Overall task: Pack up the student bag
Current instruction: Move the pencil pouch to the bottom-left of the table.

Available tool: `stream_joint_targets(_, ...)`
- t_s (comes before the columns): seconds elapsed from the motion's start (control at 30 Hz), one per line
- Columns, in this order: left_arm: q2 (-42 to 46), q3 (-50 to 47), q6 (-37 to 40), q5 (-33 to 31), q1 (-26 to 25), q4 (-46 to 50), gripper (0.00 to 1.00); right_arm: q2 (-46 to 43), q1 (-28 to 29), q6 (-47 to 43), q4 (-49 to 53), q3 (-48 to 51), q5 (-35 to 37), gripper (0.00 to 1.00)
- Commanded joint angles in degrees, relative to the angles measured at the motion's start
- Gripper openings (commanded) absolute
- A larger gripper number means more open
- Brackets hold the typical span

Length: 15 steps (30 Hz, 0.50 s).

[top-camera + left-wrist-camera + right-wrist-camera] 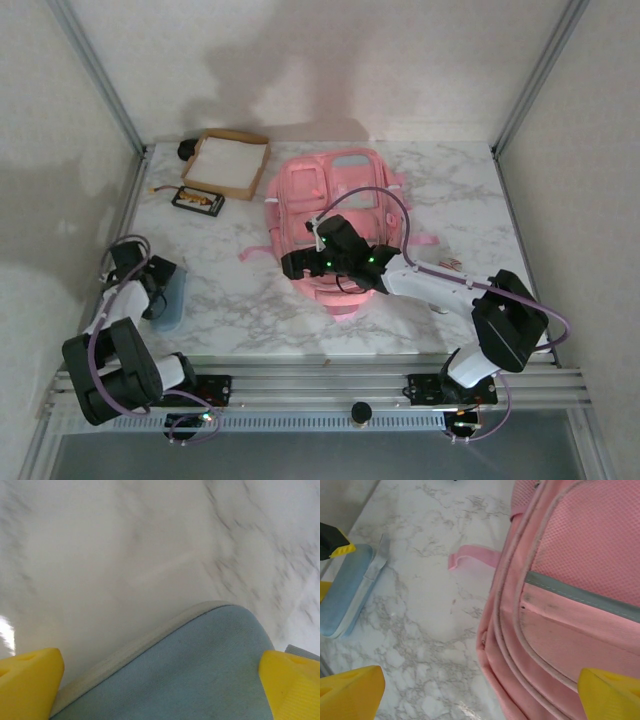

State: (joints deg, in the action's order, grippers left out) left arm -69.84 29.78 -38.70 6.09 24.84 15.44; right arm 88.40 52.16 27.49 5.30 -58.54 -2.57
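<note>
Two pairs of jaws stand wide and hold nothing. The left arm (115, 345) hangs its jaws astride the blue pouch (345, 590) at the near left of the tabletop (450, 190). The right arm (440, 285) poises its jaws over the near end of the student bag (335, 200), which lies flat, front up, in the middle of the tabletop.

The risks, as I judge them: the pouch sits close to the tabletop's edge, so a skewed closure could nudge it off. The bag is soft, so a pinch there may gather only a thin fold and slip, or drag the whole bag. A loose pink strap (472, 557) could snag. I cannot tell whether any zip is open.

The bag is pink cloth with a mesh-weave panel, a grey band, piped seams and a few dark smudges. The pouch is flat, pale blue woven fabric with light piping and a rounded corner. The tabletop is glossy and marble-veined. A shallow tan cardboard tray (262, 160) stands at the far left.
</note>
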Motion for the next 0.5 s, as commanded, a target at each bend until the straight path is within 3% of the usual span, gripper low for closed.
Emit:
stream_joint_targets(0.0, 0.6, -3.4, -4.4, 4.4, -7.0, 0.1, 0.99, 1.6, 0.0, -1.6, 2.5, -3.2, 2.3, 0.99)
stream_joint_targets(0.3, 5.3, -7.7, -14.5, 7.5, -23.7, 0.0, 0.99, 8.1, 1.1, -0.3, 4.8, -8.0, 1.6, 0.99)
stream_joint_targets(0.47, 9.7, -8.7, -15.2, 2.7, -26.9, 6.3, 0.99, 10.5, 2.5, 1.6, 6.2, -9.2, 1.2, 0.99)
